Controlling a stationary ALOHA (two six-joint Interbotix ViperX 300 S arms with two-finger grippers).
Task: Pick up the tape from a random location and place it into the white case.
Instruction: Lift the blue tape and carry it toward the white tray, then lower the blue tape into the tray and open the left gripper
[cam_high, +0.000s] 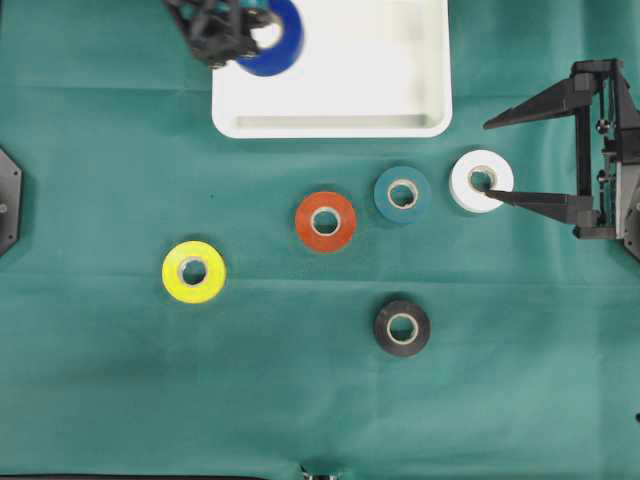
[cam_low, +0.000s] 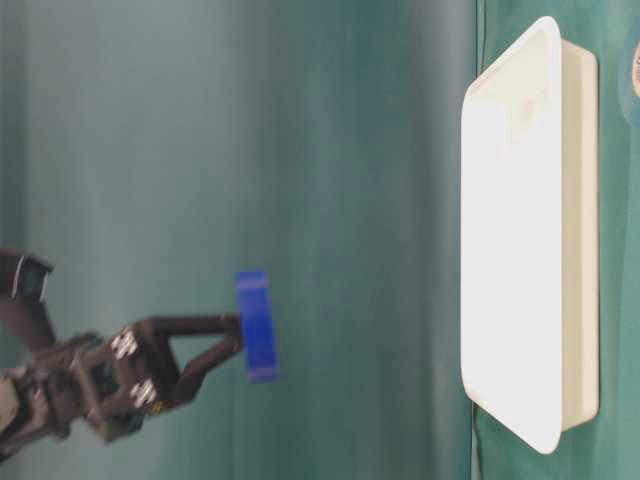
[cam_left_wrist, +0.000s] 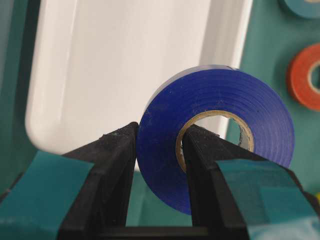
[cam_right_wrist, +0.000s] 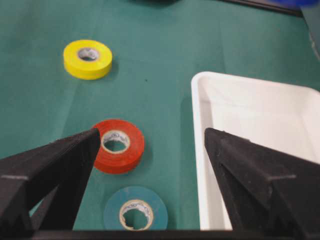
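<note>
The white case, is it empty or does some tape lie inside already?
Empty: the white case shows only bare floor; the blue tape hangs above it in the left end effector.

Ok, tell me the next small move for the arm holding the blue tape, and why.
Probably carry it a little further over the white case, lower, then open. The left gripper pinches the blue tape through its core, and overhead the roll hangs over the case's left edge. The table-level view shows it well above the case, so releasing now might bounce it out.
</note>
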